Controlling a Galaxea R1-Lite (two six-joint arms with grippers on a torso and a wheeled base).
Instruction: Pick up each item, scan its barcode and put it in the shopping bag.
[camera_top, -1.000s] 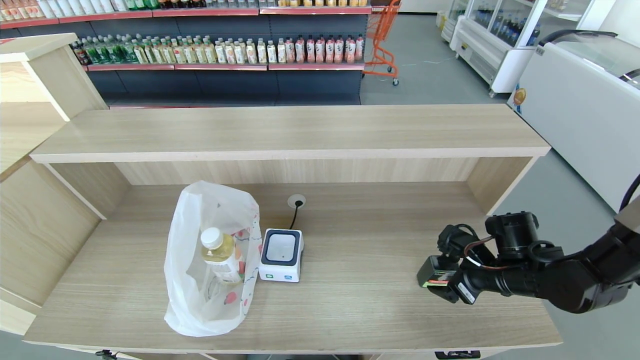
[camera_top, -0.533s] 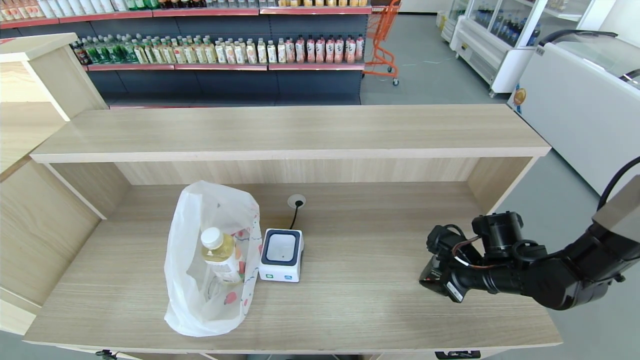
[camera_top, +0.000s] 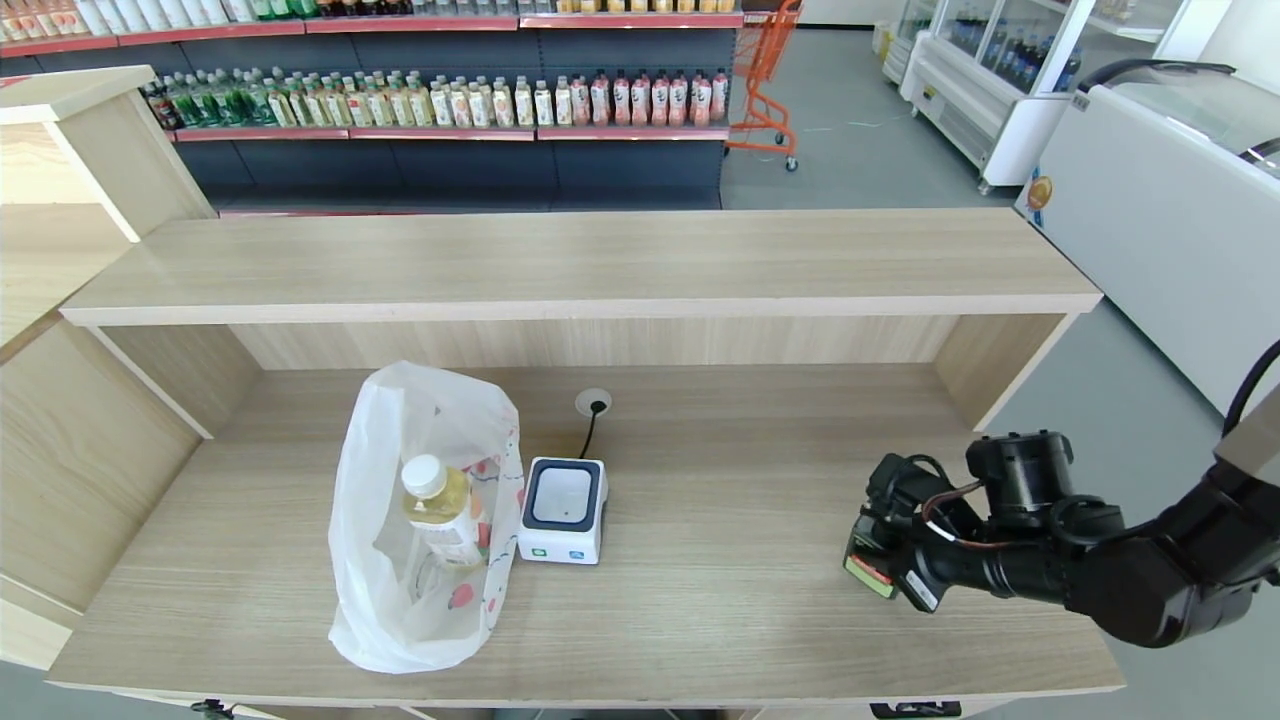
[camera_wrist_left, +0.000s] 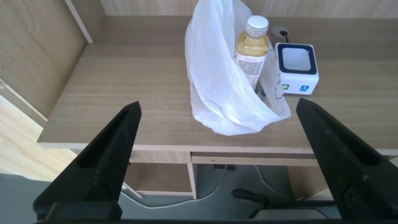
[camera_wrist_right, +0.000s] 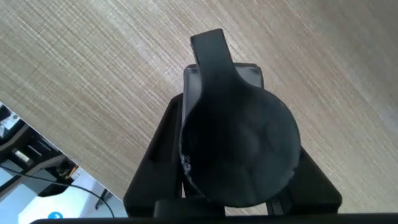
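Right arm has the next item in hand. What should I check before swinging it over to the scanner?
1. Dark item gripped in right gripper: ok.
2. Item's barcode turned toward the scanner: cannot tell.
3. Counter free of obstacles between item and scanner: ok.
4. Shopping bag mouth open, bottle upright inside: ok.
5. Left gripper open and clear of the bag: ok.

Dark item (camera_top: 866, 574), lower right of head view: mostly covered by right gripper (camera_top: 878, 556) clamped on it, shape unclear. Right wrist view: round dark mass (camera_wrist_right: 239, 149) hides the jaws. Bottle (camera_top: 440, 505) lower half veiled by shopping bag (camera_top: 362, 470). Left gripper (camera_wrist_left: 219, 107) fingers (camera_wrist_left: 106, 162) cut by bottom edge.
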